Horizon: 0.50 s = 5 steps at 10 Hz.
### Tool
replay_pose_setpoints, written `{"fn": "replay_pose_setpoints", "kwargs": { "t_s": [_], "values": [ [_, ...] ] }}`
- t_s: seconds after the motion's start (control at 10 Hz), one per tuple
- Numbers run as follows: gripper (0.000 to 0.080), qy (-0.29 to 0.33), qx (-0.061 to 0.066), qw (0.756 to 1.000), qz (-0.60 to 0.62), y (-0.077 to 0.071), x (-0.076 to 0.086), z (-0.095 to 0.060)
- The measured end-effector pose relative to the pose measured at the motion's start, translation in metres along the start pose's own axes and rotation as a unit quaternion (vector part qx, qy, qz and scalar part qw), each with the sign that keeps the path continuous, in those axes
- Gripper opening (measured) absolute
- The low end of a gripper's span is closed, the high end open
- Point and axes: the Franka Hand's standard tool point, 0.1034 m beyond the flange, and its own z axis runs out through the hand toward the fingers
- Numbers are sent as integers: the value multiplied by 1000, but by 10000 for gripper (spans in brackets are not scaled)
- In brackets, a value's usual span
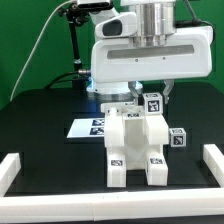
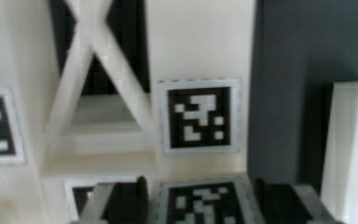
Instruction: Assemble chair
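The partly joined white chair (image 1: 135, 150) stands at the table's middle, with tags on its front legs. My gripper (image 1: 151, 96) hangs just above its top at the exterior view's right and is shut on a small white tagged chair part (image 1: 153, 103). In the wrist view the tagged part (image 2: 202, 203) sits between my two dark fingers (image 2: 144, 200), which touch its sides. Beyond it is a white chair slab with a tag (image 2: 199, 115) and crossed white bars (image 2: 87, 60). A small tagged cube (image 1: 177, 140) sits on the table beside the chair at the exterior view's right.
The marker board (image 1: 88, 127) lies on the black table behind the chair at the exterior view's left. White border rails run along the exterior view's left (image 1: 14, 168) and right (image 1: 212, 164). A white block edge (image 2: 354, 130) shows in the wrist view.
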Motion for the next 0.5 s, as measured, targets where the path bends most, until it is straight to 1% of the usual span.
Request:
{"fn": "replay_pose_setpoints", "kwargs": {
  "t_s": [0.4,0.5],
  "values": [
    [282,0,1,993,120,-1,0,0],
    [282,-1,5,982,191,-1,0,0]
  ]
}}
